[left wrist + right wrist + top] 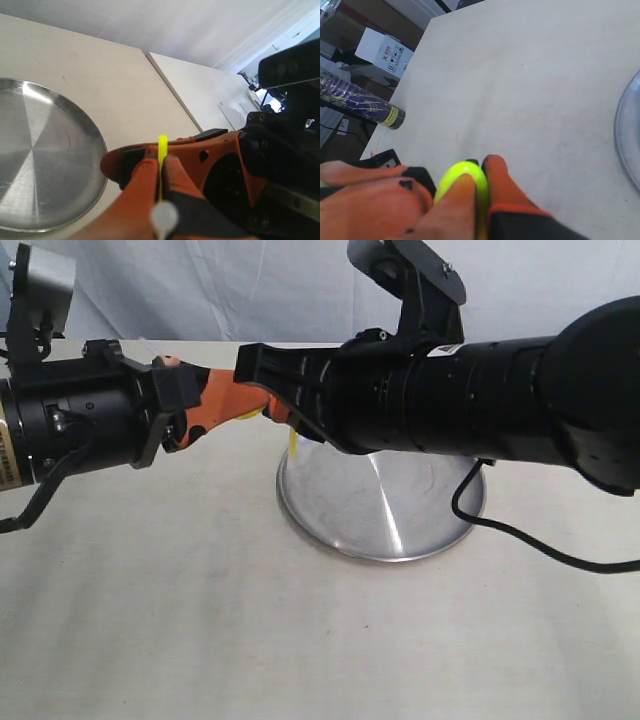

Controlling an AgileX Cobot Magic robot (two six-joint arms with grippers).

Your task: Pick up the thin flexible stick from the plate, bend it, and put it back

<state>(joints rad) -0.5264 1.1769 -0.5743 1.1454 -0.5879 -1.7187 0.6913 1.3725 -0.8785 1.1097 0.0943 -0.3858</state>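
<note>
Stick (pixel 451 176) is off the plate (pixel 400 535), held in the air near its rim, left hand (pixel 161 169) and right hand (pixel 479 181) both pinching it. Already curled into a loop; putting it back remains.

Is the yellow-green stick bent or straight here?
Bent. In the right wrist view the thin flexible stick curves into a tight arch, pinched in the shut right gripper.
</note>
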